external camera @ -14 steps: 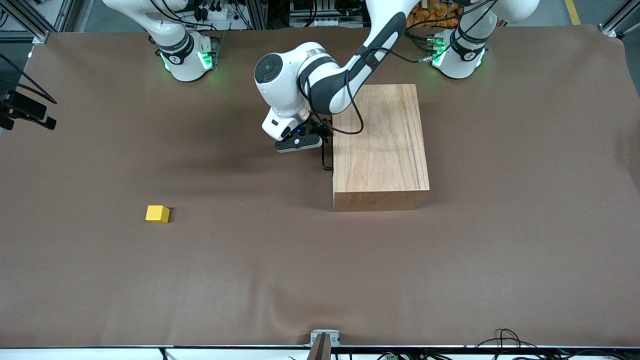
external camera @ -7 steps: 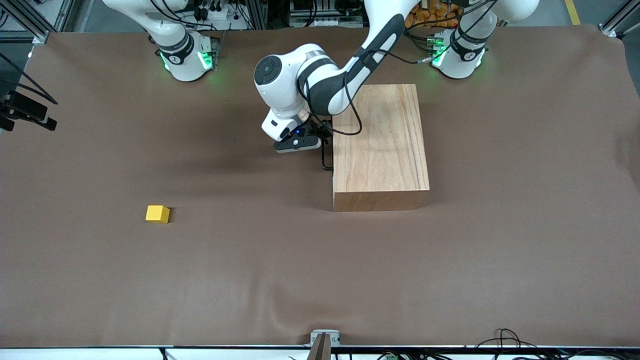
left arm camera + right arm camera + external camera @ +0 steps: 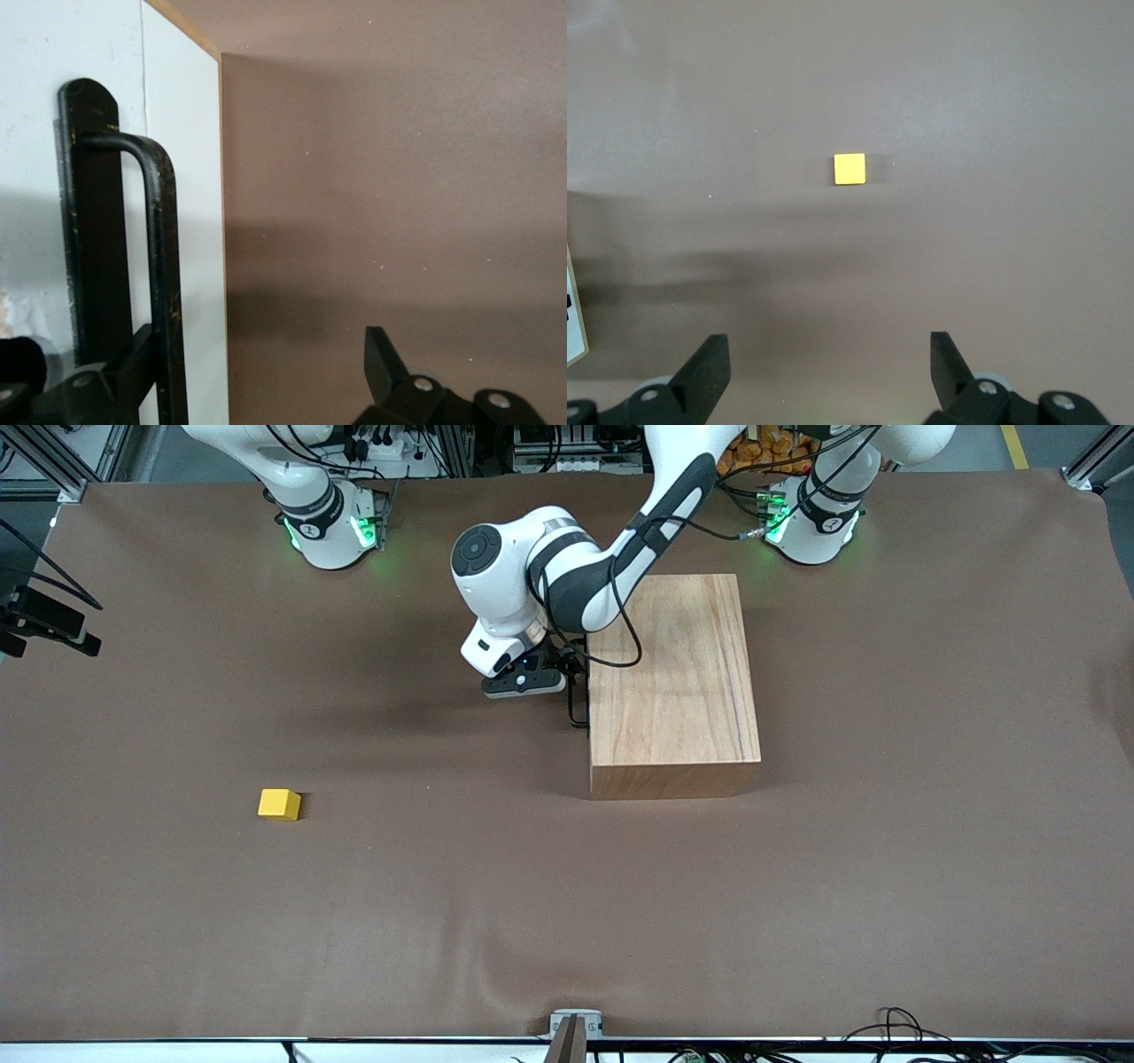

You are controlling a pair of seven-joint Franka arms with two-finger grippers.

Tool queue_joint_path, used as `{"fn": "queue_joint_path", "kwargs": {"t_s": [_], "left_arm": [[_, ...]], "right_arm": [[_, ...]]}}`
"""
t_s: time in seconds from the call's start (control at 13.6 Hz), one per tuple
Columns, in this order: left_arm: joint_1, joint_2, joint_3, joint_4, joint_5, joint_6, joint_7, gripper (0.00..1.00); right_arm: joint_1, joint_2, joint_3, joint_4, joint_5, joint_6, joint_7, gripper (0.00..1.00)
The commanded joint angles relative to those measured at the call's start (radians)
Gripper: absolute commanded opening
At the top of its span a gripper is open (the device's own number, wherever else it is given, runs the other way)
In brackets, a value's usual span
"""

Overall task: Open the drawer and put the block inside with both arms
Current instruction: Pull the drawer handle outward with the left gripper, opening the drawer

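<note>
Pincer of the right arm (image 3: 824, 376) hangs high over the desk (image 3: 443, 921) with its two fingers spread wide and nothing between them; it looks straight down at the block (image 3: 279, 804), apparently parked there so that it can drop on the cube once the drawer is out. That arm waits. The yellow block sits alone on the brown cloth toward the right arm's end of the desk, well apart from the wooden box (image 3: 673, 682) and nearer the front camera than the box's handle. Next comes the left pincer (image 3: 266, 381), low at the drawer (image 3: 182, 177) front, spread, with one finger (image 3: 133, 372) against the black wire handle (image 3: 164, 257) and the other off to the side, probably lining up to clamp and pull. The drawer looks fully shut, so what it holds cannot be seen.
</note>
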Motion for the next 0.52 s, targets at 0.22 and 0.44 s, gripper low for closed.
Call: {"fn": "queue_joint_path", "kwargs": {"t_s": [0.22, 0.44], "left_arm": [[-0.008, 0.014, -0.003, 0.018, 0.007, 0.111, 0.011, 1.0], [-0.009, 0.024, -0.011, 0.019, 0.005, 0.163, 0.014, 1.0]], "right_arm": [[0.007, -0.005, 0.0, 0.008, 0.008, -0.011, -0.005, 1.0], [0.007, -0.005, 0.0, 0.008, 0.009, -0.011, -0.005, 1.0]]}}
